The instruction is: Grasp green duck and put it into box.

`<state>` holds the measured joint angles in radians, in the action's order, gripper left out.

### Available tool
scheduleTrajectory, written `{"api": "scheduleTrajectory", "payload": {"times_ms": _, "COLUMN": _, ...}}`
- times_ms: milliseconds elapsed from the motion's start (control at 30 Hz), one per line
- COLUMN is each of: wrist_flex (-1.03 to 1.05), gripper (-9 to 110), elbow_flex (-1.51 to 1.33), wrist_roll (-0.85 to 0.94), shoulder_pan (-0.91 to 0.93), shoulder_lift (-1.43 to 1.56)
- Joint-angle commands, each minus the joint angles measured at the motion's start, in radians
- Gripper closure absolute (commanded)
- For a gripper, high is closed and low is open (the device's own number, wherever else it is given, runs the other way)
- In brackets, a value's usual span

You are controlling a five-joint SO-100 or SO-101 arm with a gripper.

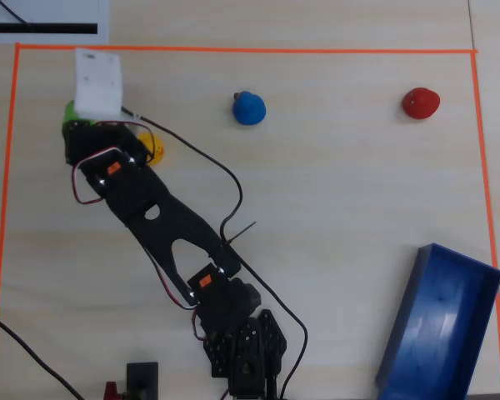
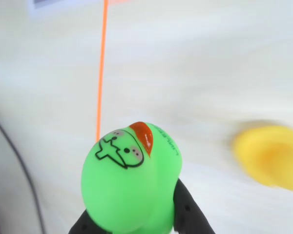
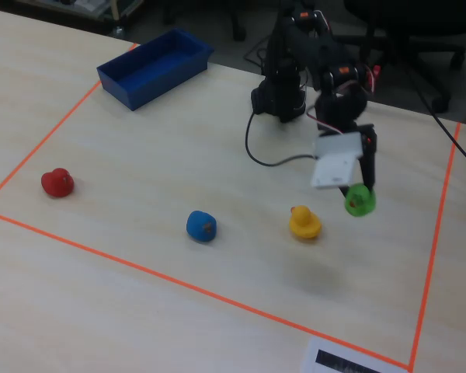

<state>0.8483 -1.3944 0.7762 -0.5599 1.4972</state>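
jaws: we see the gripper (image 3: 363,194) clamped on the green duck (image 2: 129,183), lifted off the table | yellow duck (image 3: 304,221) just beside green duck | box (image 3: 155,66) far across from green duck

In the fixed view the small yellow rubber duck (image 3: 304,222) sits just beside the black two-finger gripper (image 3: 363,194) and the lime-green rubber duck (image 3: 359,200) it carries. The round blue rubber duck (image 3: 201,226) and red rubber duck (image 3: 57,183) stand well apart along the near side. Bare wooden tabletop (image 3: 179,148) lies between them and the deep-blue plastic open bin (image 3: 154,67)
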Motion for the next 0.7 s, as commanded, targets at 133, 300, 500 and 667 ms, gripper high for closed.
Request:
{"api": "scheduleTrajectory", "payload": {"times_ms": 133, "wrist_flex": 0.256, "gripper": 101, "elbow_flex": 0.258, "wrist_roll": 0.0, "shoulder_pan": 0.328, "shoulder_lift": 0.176}}
{"api": "scheduleTrajectory", "payload": {"times_ms": 300, "wrist_flex": 0.41, "gripper": 101, "elbow_flex": 0.448, "wrist_roll": 0.031, "shoulder_pan": 0.635, "shoulder_lift": 0.135}}
{"api": "scheduleTrajectory", "payload": {"times_ms": 500, "wrist_flex": 0.434, "gripper": 101, "elbow_flex": 0.534, "wrist_roll": 0.109, "shoulder_pan": 1.02, "shoulder_lift": 0.109}}
{"api": "scheduleTrajectory", "payload": {"times_ms": 667, "wrist_flex": 0.445, "gripper": 101, "elbow_flex": 0.588, "wrist_roll": 0.17, "shoulder_pan": 1.342, "shoulder_lift": 0.084}}
